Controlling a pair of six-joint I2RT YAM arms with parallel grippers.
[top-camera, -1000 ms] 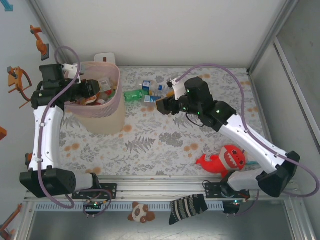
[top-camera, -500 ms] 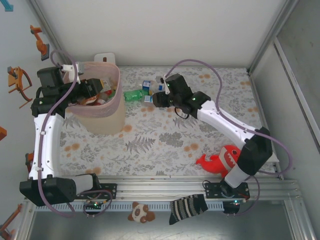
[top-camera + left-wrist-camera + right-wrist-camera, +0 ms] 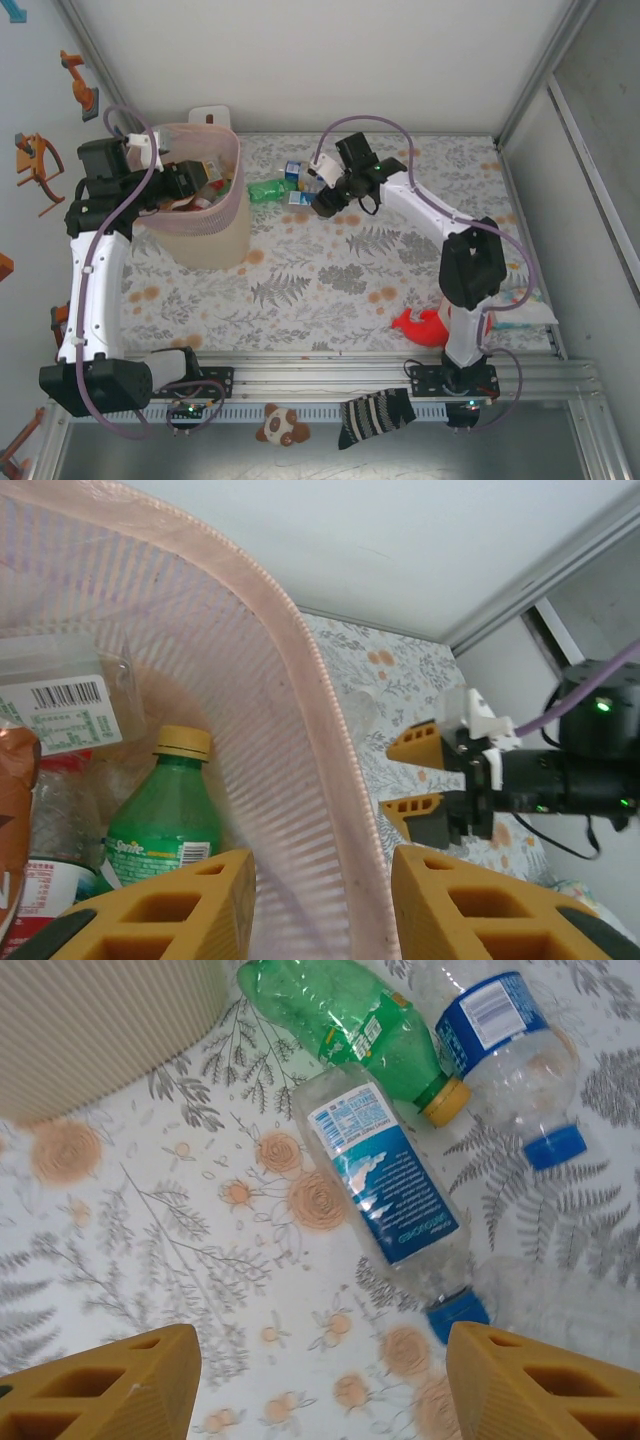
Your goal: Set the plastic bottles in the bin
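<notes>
Right gripper (image 3: 322, 1370) spread wide and empty over loose bottles; left gripper (image 3: 322, 905) at the bin (image 3: 262, 670).

The right gripper's fingers stand far apart above a clear blue-labelled bottle (image 3: 388, 1185) lying on the table (image 3: 150, 1260). A green bottle (image 3: 345, 1022) with a yellow cap and a second blue-labelled bottle (image 3: 500, 1035) lie just beyond it, near the table's far edge and beside the bin's cream body. Since a second ago the right arm has folded up and reached down, so its upright lower part now covers much of the red plush toy (image 3: 420, 325). The three bottles have not shifted. The left gripper has hardly moved: its fingers are part-way apart with the bin's pink wall between them, and I cannot tell whether they pinch it. A green Sprite bottle (image 3: 165, 825) stands inside the bin.
</notes>
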